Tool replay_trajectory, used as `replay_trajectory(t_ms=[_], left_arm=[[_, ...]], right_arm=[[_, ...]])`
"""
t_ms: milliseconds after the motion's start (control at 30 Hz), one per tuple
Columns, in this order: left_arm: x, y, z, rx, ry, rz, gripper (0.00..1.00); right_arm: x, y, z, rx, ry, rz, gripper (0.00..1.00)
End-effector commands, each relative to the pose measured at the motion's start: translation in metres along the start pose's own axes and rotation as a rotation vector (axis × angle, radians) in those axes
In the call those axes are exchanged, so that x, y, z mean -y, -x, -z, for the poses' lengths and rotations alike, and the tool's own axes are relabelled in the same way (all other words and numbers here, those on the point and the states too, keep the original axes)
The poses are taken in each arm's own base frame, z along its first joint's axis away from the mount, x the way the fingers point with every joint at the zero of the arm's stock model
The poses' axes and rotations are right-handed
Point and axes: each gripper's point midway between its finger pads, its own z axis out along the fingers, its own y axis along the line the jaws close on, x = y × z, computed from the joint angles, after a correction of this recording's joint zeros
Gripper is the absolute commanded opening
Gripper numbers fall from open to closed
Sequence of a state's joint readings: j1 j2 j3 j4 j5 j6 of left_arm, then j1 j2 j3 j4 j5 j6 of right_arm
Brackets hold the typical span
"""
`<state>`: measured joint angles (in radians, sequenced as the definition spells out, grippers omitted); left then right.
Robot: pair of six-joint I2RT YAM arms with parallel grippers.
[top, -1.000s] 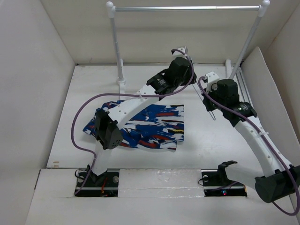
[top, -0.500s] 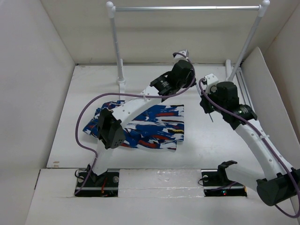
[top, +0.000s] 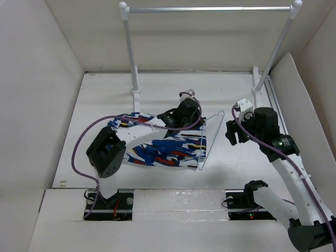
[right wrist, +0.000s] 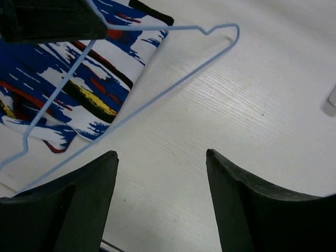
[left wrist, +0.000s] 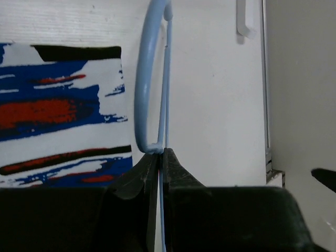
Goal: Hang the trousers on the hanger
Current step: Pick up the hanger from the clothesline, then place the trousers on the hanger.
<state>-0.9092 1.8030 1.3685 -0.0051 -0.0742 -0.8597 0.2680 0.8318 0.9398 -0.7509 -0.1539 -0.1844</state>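
Note:
The trousers [top: 157, 149], bright blue with white, red, black and yellow streaks, lie flat on the table under my left arm. The hanger [top: 211, 140] is a thin pale blue wire triangle, tilted over the trousers' right edge. My left gripper [top: 193, 122] is shut on the hanger's wire near the hook; in the left wrist view the wire [left wrist: 140, 79] runs out from between the closed left gripper [left wrist: 159, 152]. My right gripper [top: 231, 132] is open to the right of the hanger, touching nothing. In the right wrist view the right gripper [right wrist: 160, 155] stands over bare table, with the hanger [right wrist: 173, 84] and trousers [right wrist: 79, 68] beyond it.
A white-posted rack with a metal top bar [top: 210, 9] stands at the back, its feet [top: 136, 92] on the table. White walls enclose the table on three sides. A slanted white panel [top: 294, 89] stands on the right.
My left gripper closed on the hanger and drew it back toward the trousers. My right gripper opened, let go of the hanger and pulled away toward the front.

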Motion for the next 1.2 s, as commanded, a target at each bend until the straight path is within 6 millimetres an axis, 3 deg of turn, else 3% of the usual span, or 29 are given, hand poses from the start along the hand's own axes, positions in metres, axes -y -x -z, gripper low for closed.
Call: replay_trajectory(t_ms=[0, 33, 100, 133, 167, 233, 300, 333, 400, 433, 500, 667, 767, 967, 1133, 1167], left_arm=[[0.055, 0.014, 0.041, 0.092, -0.204, 0.085, 0.0], [0.049, 0.016, 0.039, 0.111, -0.183, 0.096, 0.0], [0.044, -0.002, 0.039, 0.094, -0.166, 0.105, 0.0], [0.037, -0.002, 0.036, 0.11, -0.141, 0.115, 0.0], [0.033, -0.009, 0.035, 0.108, -0.124, 0.116, 0.0], [0.009, -0.025, 0.024, 0.107, -0.064, 0.142, 0.0], [-0.002, -0.032, 0.018, 0.103, -0.039, 0.14, 0.0], [-0.008, -0.031, 0.015, 0.122, -0.017, 0.136, 0.0], [-0.024, -0.038, 0.006, 0.125, 0.033, 0.126, 0.0], [-0.03, -0.038, 0.003, 0.138, 0.055, 0.135, 0.0], [-0.042, -0.042, 0.001, 0.148, 0.082, 0.136, 0.0], [-0.059, -0.046, -0.001, 0.168, 0.13, 0.149, 0.0], [-0.069, -0.049, 0.0, 0.169, 0.157, 0.146, 0.0], [-0.078, -0.053, 0.001, 0.168, 0.185, 0.147, 0.0], [-0.09, -0.051, 0.001, 0.177, 0.224, 0.139, 0.0], [-0.091, -0.051, 0.001, 0.18, 0.226, 0.137, 0.0]], right_arm=[[-0.013, -0.007, -0.005, -0.01, 0.139, 0.042, 0.73], [-0.018, -0.006, -0.01, 0.004, 0.182, 0.048, 0.71], [-0.029, -0.008, -0.023, 0.009, 0.264, 0.041, 0.48], [-0.032, -0.01, -0.028, 0.006, 0.287, 0.034, 0.16], [-0.037, -0.01, -0.033, 0.006, 0.31, 0.031, 0.0], [-0.035, -0.007, -0.05, 0.023, 0.301, 0.015, 0.0], [-0.036, 0.002, -0.06, 0.068, 0.302, 0.021, 0.0], [-0.045, -0.008, -0.068, 0.054, 0.341, -0.01, 0.11], [-0.046, -0.009, -0.082, 0.071, 0.358, -0.014, 0.31], [-0.047, -0.023, -0.094, 0.026, 0.363, -0.046, 0.44], [-0.044, -0.024, -0.108, 0.054, 0.353, -0.059, 0.48], [-0.055, -0.05, -0.146, 0.006, 0.384, -0.136, 0.54], [-0.068, -0.052, -0.159, 0.02, 0.432, -0.164, 0.66], [-0.091, -0.066, -0.16, -0.001, 0.497, -0.28, 0.76], [-0.119, -0.1, -0.158, -0.077, 0.568, -0.384, 0.78], [-0.124, -0.097, -0.159, -0.052, 0.593, -0.382, 0.78]])
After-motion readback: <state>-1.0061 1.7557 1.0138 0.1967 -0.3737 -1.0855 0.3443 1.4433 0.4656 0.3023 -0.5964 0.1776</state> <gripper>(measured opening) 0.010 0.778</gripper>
